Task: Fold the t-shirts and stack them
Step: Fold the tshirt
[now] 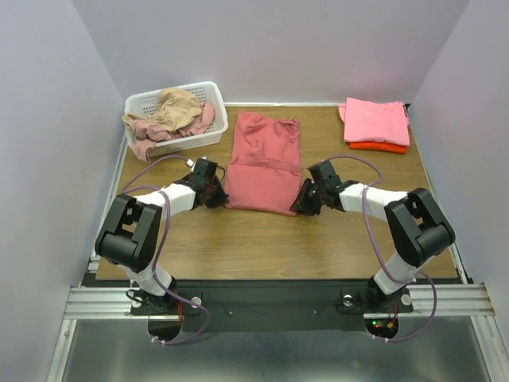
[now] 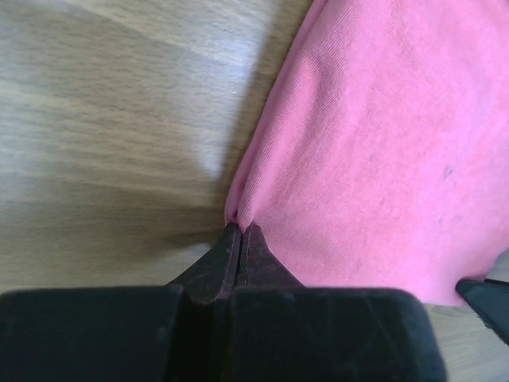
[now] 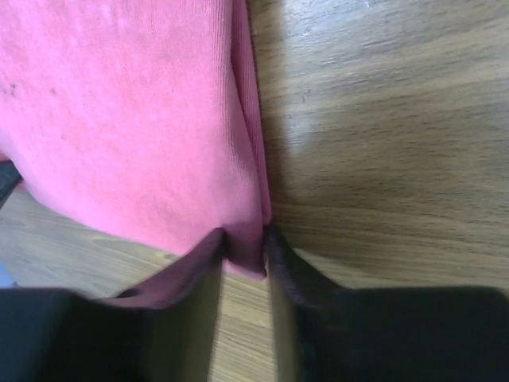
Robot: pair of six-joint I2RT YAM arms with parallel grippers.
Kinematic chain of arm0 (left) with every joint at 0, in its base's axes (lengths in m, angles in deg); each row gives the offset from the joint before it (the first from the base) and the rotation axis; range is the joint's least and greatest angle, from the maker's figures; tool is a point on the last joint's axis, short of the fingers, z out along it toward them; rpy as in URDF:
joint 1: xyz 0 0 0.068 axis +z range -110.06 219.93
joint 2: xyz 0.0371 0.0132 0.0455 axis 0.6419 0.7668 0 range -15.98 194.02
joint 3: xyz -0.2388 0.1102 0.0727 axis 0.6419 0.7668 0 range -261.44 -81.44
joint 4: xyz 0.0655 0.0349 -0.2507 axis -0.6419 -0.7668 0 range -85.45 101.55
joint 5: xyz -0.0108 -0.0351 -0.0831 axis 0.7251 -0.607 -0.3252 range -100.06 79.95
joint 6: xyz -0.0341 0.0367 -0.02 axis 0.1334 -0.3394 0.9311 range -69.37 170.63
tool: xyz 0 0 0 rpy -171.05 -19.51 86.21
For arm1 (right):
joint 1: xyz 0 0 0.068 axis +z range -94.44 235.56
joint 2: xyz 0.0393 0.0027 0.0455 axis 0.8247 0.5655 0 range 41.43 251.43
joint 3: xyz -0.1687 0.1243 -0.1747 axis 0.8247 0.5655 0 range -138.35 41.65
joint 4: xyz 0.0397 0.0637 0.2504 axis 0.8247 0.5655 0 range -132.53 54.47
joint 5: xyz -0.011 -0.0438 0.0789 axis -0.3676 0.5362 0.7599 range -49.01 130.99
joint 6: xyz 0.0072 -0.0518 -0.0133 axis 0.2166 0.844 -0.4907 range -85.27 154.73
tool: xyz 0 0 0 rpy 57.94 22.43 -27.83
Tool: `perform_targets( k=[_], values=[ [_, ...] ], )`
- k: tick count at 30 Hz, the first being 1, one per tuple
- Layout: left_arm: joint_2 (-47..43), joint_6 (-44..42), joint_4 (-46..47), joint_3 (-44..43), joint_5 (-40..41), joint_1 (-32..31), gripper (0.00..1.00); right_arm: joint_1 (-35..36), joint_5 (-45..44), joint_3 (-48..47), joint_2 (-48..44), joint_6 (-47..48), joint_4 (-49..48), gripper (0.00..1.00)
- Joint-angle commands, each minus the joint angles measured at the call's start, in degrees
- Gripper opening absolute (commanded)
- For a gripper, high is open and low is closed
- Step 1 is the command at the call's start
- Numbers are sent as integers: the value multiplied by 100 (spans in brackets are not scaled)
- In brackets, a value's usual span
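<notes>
A dusty red t-shirt (image 1: 262,163) lies flat in a long strip in the middle of the table. My left gripper (image 1: 220,195) sits at its near left corner, and in the left wrist view the gripper (image 2: 241,227) is shut on a pinch of the shirt's edge (image 2: 382,159). At the near right corner is my right gripper (image 1: 298,205). In the right wrist view that gripper (image 3: 246,239) has its jaws pressed on either side of the folded edge of the shirt (image 3: 135,119). A bright pink t-shirt (image 1: 375,121) lies folded on an orange-red one (image 1: 378,146) at the back right.
A white lattice basket (image 1: 184,144) at the back left holds a tan t-shirt (image 1: 176,107) and a pale rose one (image 1: 143,143) spilling over its side. Walls close in the table on the left, back and right.
</notes>
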Motion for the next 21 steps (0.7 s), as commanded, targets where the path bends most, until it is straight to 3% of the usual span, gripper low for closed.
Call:
perform_targets(
  k=[1,2,4,10,15,21],
  values=[
    [155,-44,80,104,-137,11,0,68,-4,124,-30,-91,-236,22],
    [129,-62,88,165,-189,11,0,68,-13,134,-100,-56,-236,8],
    [-80,-53,316,297,-225,3,0,68,13,186,-188,40,-227,1],
    [-1275,157,466,1386,-286,-111,0,77,145,651,-1048,234,-95,0],
    [-3173,814,414,2624,-584,-392,0,86,382,1310,-2059,226,527,0],
    [-5195,2071,-157,3145,-437,-1701,0,148,373,1601,-3772,217,1960,0]
  ],
)
